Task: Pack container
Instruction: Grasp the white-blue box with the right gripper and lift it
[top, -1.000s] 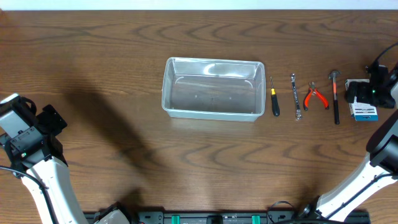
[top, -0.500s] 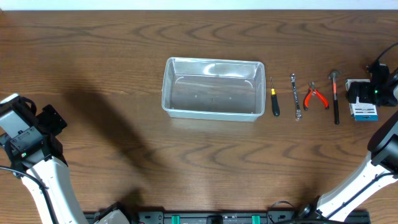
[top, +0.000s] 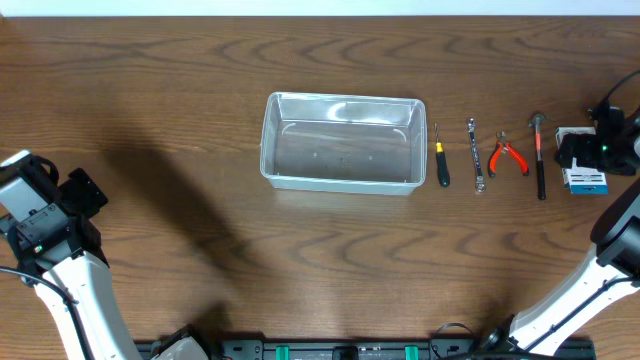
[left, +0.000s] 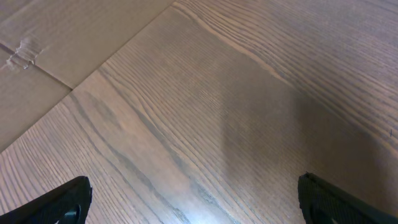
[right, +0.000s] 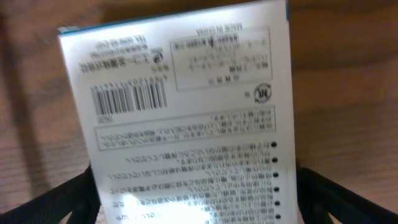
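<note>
The clear plastic container (top: 342, 98) stands in the middle of the table with nothing in it. To its right lie a screwdriver (top: 441, 165), a wrench (top: 476, 155), red pliers (top: 508, 156) and a hammer (top: 540, 155) in a row. My right gripper (top: 597, 152) is at the far right over a small white box with blue print (top: 584, 181). In the right wrist view the box (right: 186, 106) fills the gap between the open fingers (right: 194, 202), which flank it closely. My left gripper (left: 193, 202) is open and empty over bare wood at the far left (top: 85, 195).
The table's left edge and a cardboard-coloured surface beyond it (left: 56, 37) show in the left wrist view. The tools lie close together between the container and the white box.
The right gripper has shifted very slightly over the white box. The box, the tools, the container and the left arm have not moved.
</note>
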